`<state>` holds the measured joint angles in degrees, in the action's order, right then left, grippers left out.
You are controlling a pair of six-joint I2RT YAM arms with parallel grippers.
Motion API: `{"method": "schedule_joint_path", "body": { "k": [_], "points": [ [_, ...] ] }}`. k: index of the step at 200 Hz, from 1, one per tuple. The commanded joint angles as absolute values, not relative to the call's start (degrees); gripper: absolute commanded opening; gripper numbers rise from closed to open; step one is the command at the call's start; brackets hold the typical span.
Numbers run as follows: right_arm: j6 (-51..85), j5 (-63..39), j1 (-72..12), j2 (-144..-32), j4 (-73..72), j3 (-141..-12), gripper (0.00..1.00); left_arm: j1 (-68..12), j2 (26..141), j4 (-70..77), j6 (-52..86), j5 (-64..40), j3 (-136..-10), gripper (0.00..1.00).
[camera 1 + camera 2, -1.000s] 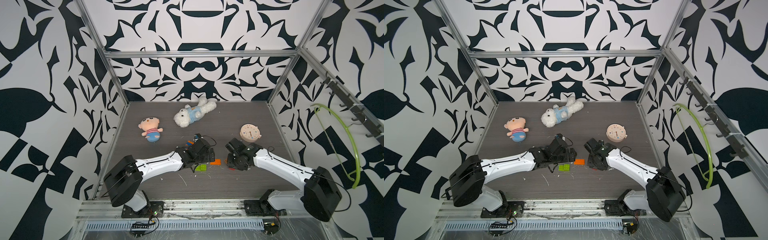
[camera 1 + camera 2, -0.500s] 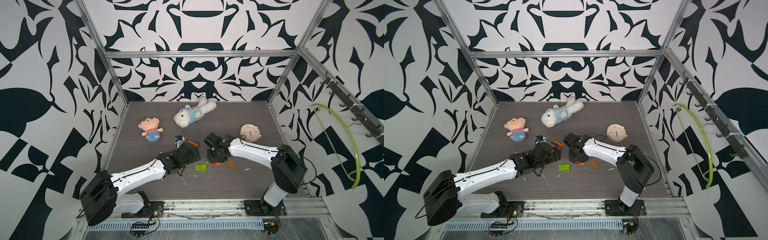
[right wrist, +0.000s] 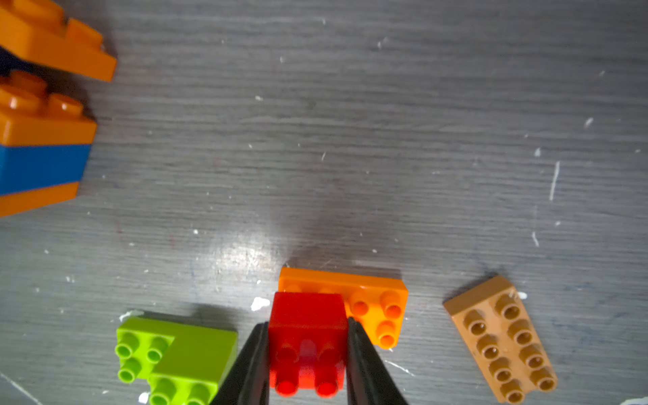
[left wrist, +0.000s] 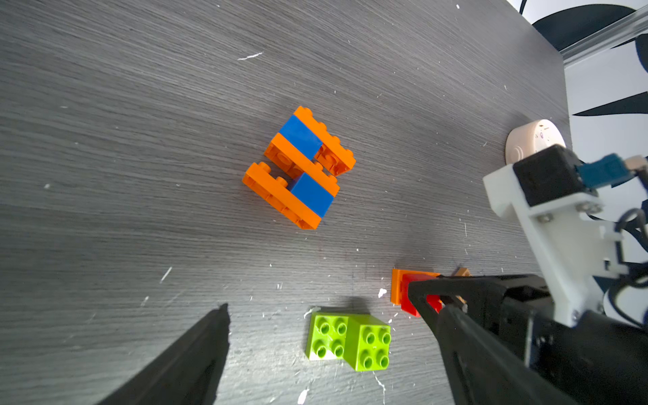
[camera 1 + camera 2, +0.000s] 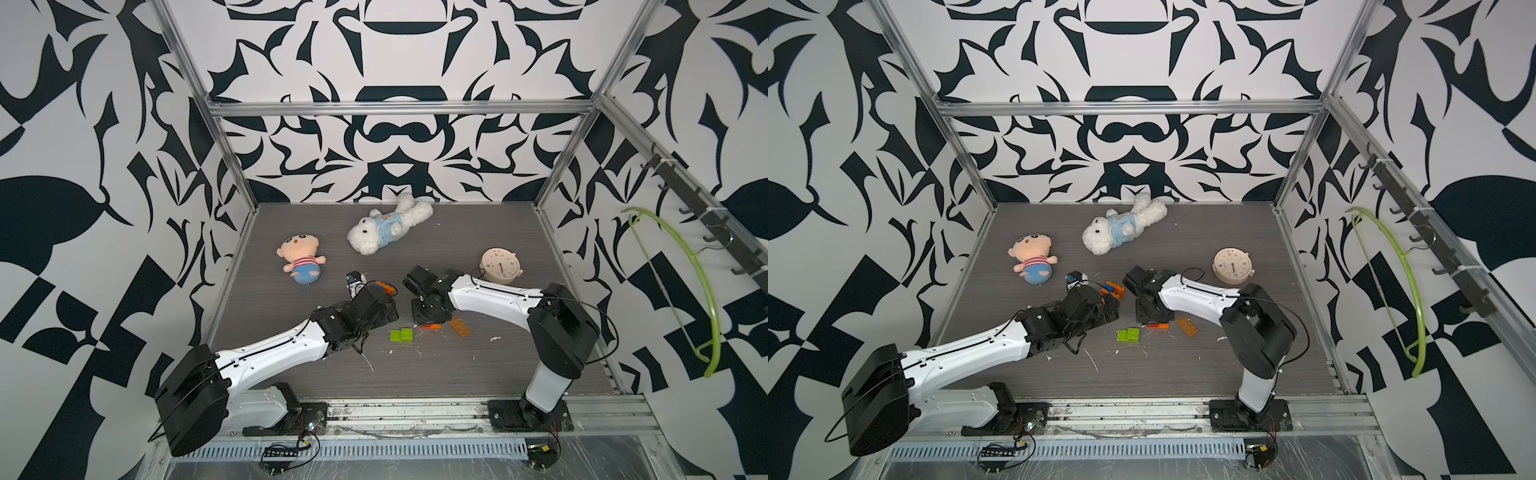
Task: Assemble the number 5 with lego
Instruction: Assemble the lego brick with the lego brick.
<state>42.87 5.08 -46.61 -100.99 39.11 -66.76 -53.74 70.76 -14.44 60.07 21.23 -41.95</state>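
A: Starting with the right gripper: shut or spread?
B: Shut, pinching a red brick from both sides with the black fingers.
A: Touching anything else with the red brick?
B: Sitting on one end of an orange plate, studs up on both. Cannot tell whether pressed fully home.
A: And the left gripper?
B: Spread wide over the grey surface, gripping nothing, with a joined pair of green bricks lying between the two fingers in the left wrist view.
A: Placing the lego in a top view?
B: Lined up just below the middle of the frame: green bricks at the left, orange plate mostly hidden under the right wrist, then a tan plate at the right, lying flat and apart from the others.
A: Anything built?
B: Up and to the left of that row, just past the left wrist, an orange-and-blue cluster. From the left wrist view, three orange bars joined by two blue blocks at opposite ends, lying on its side.
A: Beyond the lego?
B: Toward the upper right of the surface, a round clock; toward the upper middle, a white plush toy; toward the upper left, a plush doll.
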Motion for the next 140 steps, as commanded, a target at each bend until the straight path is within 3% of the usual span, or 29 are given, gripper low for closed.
{"method": "schedule_joint_path", "body": {
  "k": [1,140],
  "points": [
    [43.22,7.41,-46.58,-100.57,40.96,-68.82,0.33,-53.53,71.10,-15.56,59.77,22.05,-41.85,0.99],
    [45.53,5.50,-46.95,-106.43,41.38,-66.16,0.32,-53.53,71.46,-16.07,59.39,22.68,-41.76,0.99]
  ]
}}
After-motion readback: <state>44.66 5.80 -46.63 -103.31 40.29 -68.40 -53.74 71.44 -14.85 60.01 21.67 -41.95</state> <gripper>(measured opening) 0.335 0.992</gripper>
